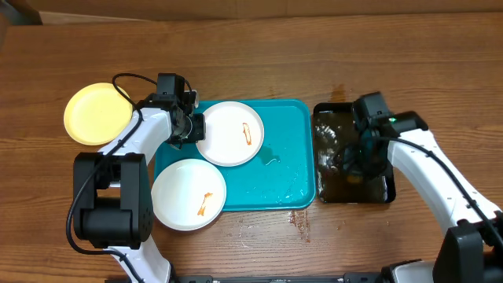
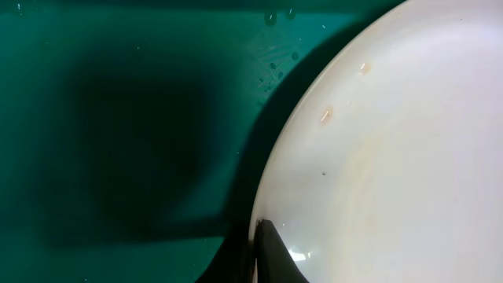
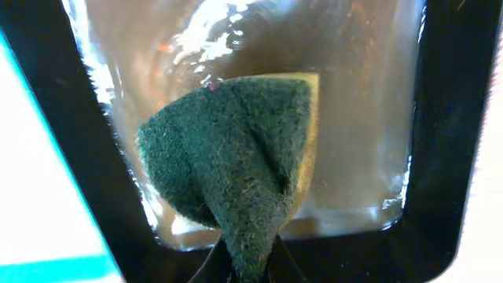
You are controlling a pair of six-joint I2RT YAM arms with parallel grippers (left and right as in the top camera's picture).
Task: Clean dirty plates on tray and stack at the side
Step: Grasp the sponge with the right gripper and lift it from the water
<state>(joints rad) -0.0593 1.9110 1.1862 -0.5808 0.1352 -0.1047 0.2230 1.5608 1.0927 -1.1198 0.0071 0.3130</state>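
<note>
Plates: three in all
White plates [image 1: 229, 134] [image 1: 189, 194]: two, each orange-smeared
Yellow plate [image 1: 97, 113]: one
Turquoise tray [image 1: 287, 169]: one
Black tray [image 1: 354, 197]: one
Green sponge [image 3: 236, 157]: one

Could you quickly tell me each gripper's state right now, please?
Left gripper: apparently closed on the rim of the far plate.
Right gripper: closed on the green sponge.

Glossy white plates [image 1: 229, 134], seemingly plastic tray [image 1: 287, 157]; rough fibrous sponge [image 3: 236, 149]
</note>
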